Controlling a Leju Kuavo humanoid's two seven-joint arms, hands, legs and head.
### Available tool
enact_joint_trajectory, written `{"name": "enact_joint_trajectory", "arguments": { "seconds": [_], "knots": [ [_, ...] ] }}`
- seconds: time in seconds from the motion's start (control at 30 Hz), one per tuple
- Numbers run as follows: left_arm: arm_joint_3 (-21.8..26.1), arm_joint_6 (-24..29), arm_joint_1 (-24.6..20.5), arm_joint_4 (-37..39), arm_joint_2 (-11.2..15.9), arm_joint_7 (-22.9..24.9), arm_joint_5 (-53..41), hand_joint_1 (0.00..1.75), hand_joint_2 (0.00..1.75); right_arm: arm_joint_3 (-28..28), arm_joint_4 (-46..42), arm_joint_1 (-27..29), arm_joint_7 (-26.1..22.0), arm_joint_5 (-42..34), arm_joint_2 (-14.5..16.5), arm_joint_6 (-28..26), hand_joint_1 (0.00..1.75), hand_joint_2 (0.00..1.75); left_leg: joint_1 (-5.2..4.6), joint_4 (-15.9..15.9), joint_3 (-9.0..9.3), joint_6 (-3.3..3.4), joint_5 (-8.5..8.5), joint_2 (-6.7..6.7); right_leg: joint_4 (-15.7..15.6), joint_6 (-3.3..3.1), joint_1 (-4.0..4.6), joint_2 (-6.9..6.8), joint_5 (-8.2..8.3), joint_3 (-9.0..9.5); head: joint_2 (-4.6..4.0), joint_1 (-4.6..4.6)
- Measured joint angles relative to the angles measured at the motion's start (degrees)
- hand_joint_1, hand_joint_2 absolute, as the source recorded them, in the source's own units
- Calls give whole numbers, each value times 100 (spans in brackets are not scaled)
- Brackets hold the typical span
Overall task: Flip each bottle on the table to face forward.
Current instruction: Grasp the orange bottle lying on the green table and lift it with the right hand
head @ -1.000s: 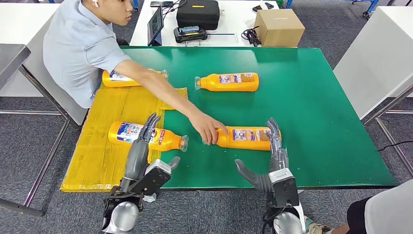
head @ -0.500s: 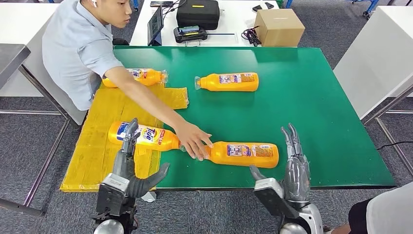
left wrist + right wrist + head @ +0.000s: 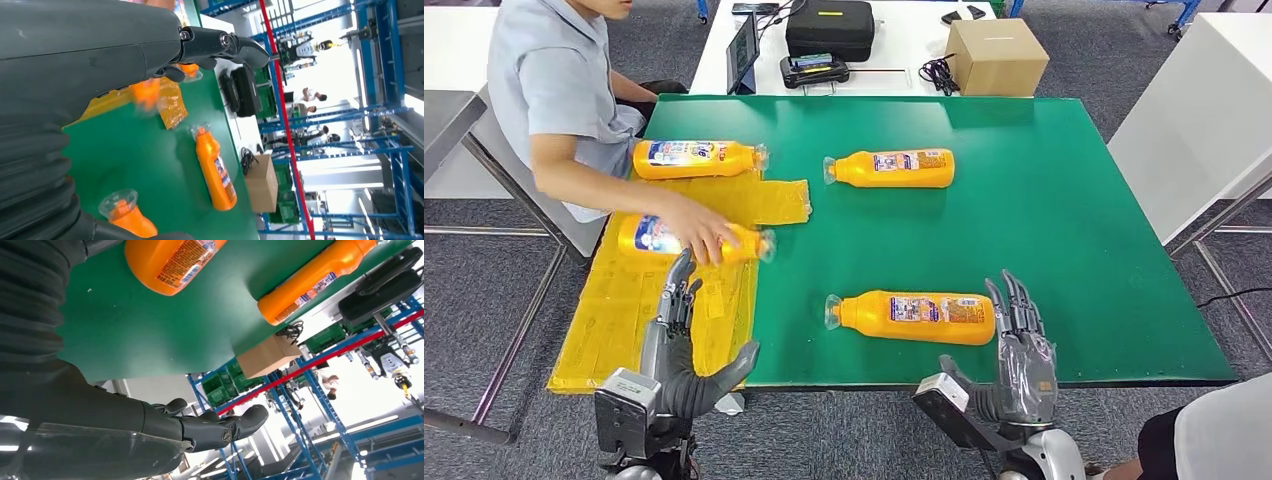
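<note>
Several orange bottles lie on their sides. The near bottle [image 3: 914, 317] rests on the green table [image 3: 1044, 220], cap to the left; the right wrist view shows its base [image 3: 170, 260]. A far bottle [image 3: 892, 168] lies mid-table. Another bottle [image 3: 696, 158] lies at the table's back left edge. A person's hand [image 3: 696, 235] holds a blurred bottle [image 3: 652, 237] over the yellow sheet [image 3: 639, 300]. My left hand [image 3: 682, 350] is open, fingers up, over the yellow sheet's front. My right hand [image 3: 1016, 355] is open just right of the near bottle's base, holding nothing.
A person in a grey shirt [image 3: 549, 90] sits at the table's left. Behind the green table a white table carries a black case [image 3: 830, 27], a tablet [image 3: 744, 50] and a cardboard box [image 3: 996, 55]. A white table [image 3: 1204, 120] stands at the right.
The person has let go of the near bottle and is now moving the left bottle over the yellow sheet. Both my hands have drawn back toward the table's front edge.
</note>
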Motion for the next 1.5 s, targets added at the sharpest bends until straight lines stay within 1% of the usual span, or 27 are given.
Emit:
{"name": "enact_joint_trajectory", "arguments": {
  "seconds": [0.17, 0.27, 0.37, 0.53, 0.87, 1.2, 1.37, 1.5],
  "knots": [
    [-39, -237, -16, 28, 0, -26, -57, 0, 175, 90, 108, -71, 74, 461, -74, -261, 0, 175, 1, 0, 0, 0, 0, 0, 0, 0, 1, 0, 0, -1, 0, -1],
    [-74, -368, -38, 78, 0, -50, -84, 0, 175, 164, 187, -127, 222, 752, -146, -425, 0, 175, 1, 0, 0, 0, 0, 0, 0, 0, 0, 0, 0, -1, 0, -2],
    [-95, -397, -59, 127, 1, -96, -57, 0, 175, 217, 288, -195, 379, 916, -225, -475, 0, 175, 0, 0, 0, 0, 0, 0, 0, 0, 0, 0, 0, -1, 0, -2],
    [-160, -330, -107, 218, 6, -136, -25, 0, 175, 226, 545, -353, 513, 959, -359, -443, 0, 175, 0, 0, 0, 0, 0, 0, 0, 0, 0, 0, 0, -1, 0, -2],
    [-351, -512, -324, 616, 68, -122, 138, 0, 175, 189, 1412, -893, 726, 1302, -659, -441, 0, 175, 0, 1, 1, 0, 1, 1, 0, 0, 0, 0, 1, -1, 0, -4],
    [-421, -655, -422, 774, 91, -120, 25, 0, 175, 183, 2036, -1271, 788, 1366, -791, -431, 0, 175, 0, 1, 1, 0, 1, 1, 0, 0, 0, 0, 1, -1, 0, -4],
    [-446, -656, -469, 845, 101, 17, 46, 0, 175, 181, 2342, -1443, 815, 1312, -815, -356, 0, 175, 0, 1, 1, 0, 1, 1, 0, 0, 0, 0, 2, -1, 0, -4],
    [-470, -598, -512, 898, 103, 242, -316, 0, 175, 181, 2593, -1544, 832, 1209, -840, -251, 0, 175, 0, 1, 1, 1, 2, 0, 0, 0, 0, 0, 2, 0, 0, -5]
  ]
}}
